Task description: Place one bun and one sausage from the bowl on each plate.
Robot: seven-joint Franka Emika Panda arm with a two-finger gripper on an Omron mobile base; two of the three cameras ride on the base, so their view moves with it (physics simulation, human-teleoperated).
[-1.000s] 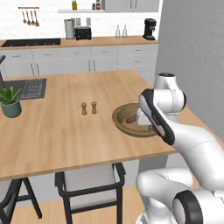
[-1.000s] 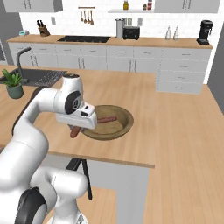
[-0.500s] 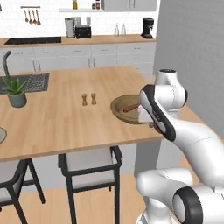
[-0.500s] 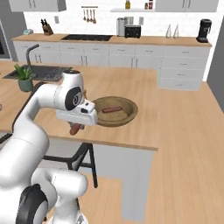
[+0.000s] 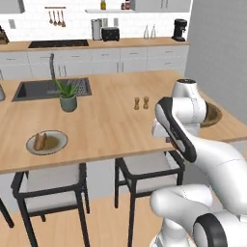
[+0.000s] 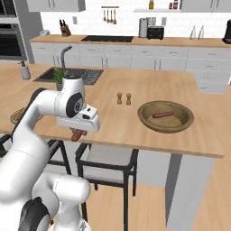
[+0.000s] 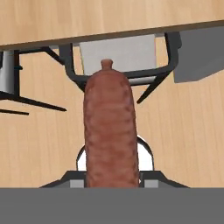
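My gripper (image 6: 77,132) is shut on a reddish-brown sausage (image 6: 77,134) that hangs from it over the counter's front edge. In the hand view the sausage (image 7: 109,131) stands up between the fingers, with the counter edge above it and a stool under it. The dark wooden bowl (image 6: 165,116) lies to the right of the gripper with another sausage (image 6: 163,114) in it. In the left base view the bowl (image 5: 212,116) is partly hidden behind my arm. A grey-white plate (image 5: 47,143) sits far left near the front edge, with a tan bun (image 5: 39,141) on it.
Two small shakers (image 6: 123,98) stand mid-counter. A potted plant (image 5: 67,96) stands beside the sink (image 5: 36,89). Dark stools (image 5: 50,193) are tucked under the front edge of the counter (image 5: 111,120).
The base has driven left along the counter, so the whole scene has shifted right; the plate with the bun has come into view. The gripper keeps hold of the sausage.
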